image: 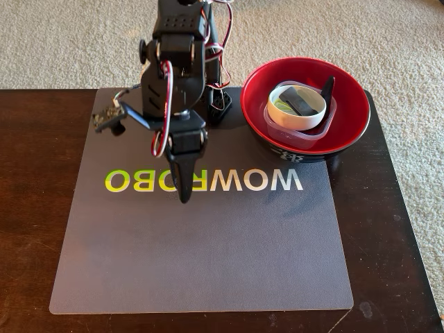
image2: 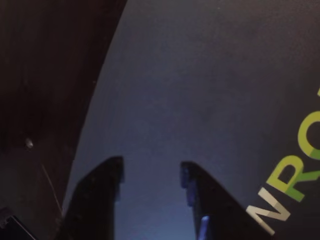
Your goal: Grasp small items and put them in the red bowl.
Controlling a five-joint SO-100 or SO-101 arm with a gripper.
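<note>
The red bowl [image: 352,104] stands at the mat's far right corner in the fixed view. Inside it lies a clear square tub [image: 297,136] holding a small white round dish [image: 307,120]. One black clip piece [image: 300,106] lies in the dish and another [image: 327,89] leans on the bowl's wall. A bit of yellow-green [image: 277,104] shows inside the dish. My gripper [image: 184,193] points down over the mat's lettering, well left of the bowl. In the wrist view the gripper [image2: 150,167] is open, with only bare mat between its fingers [image2: 102,195].
A grey mat [image: 208,257] printed WOWROBO covers most of the dark wooden table [image: 38,208]. The arm's base and cables [image: 218,104] sit at the mat's far edge, just left of the bowl. Beige carpet [image: 409,41] surrounds the table.
</note>
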